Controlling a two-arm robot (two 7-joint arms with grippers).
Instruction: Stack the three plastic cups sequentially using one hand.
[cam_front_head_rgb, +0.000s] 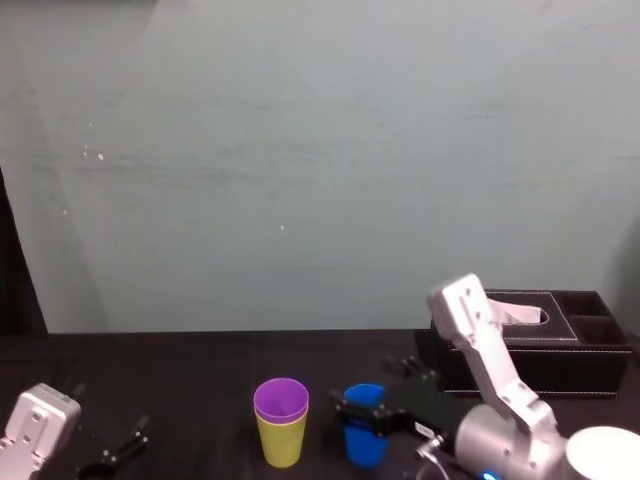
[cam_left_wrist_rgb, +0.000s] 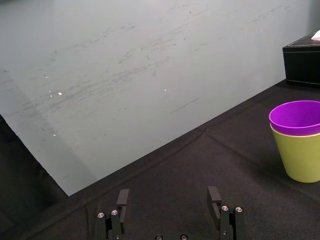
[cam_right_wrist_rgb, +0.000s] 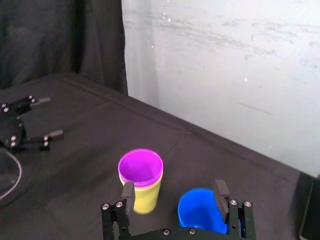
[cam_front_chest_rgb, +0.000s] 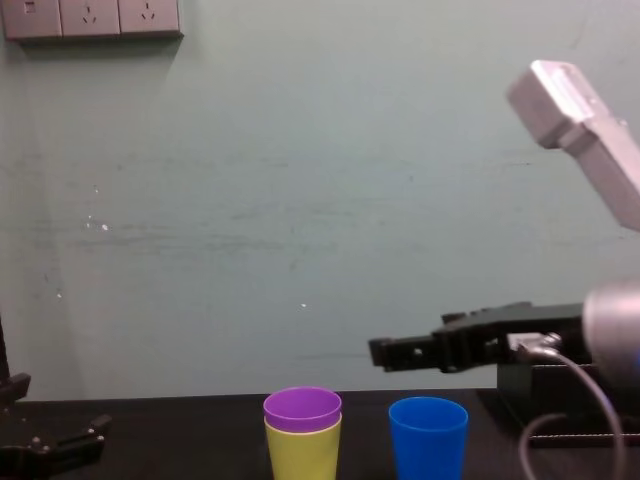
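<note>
Black and two-fingered, the right tool (cam_right_wrist_rgb: 174, 191) hangs with its fingers spread wide and nothing held between them. In the chest view it sits level and just above the rim of the blue cup (cam_front_chest_rgb: 428, 437), not yet down around it. From the right wrist view the blue cup's mouth lies inside the tool's span, close to one finger and well clear of the other.

The blue cup stands upright and alone on the black tabletop (cam_front_head_rgb: 180, 385), near the front edge and a little right of the middle. Just beside it, toward the robot's left and not touching it, the purple cup (cam_front_head_rgb: 281, 399) sits nested in the yellow-green cup (cam_front_head_rgb: 281, 441), with only its rim band showing above the other's lip.

By that layout, one of the two stacking steps looks done. Grasping the blue cup, lifting it and dropping it into the purple one is left.

A black tissue box (cam_front_head_rgb: 530, 350) sits by the far edge on the right, behind the arm. The left tool (cam_left_wrist_rgb: 168, 200) rests idle by the front left corner, fingers apart and empty.
</note>
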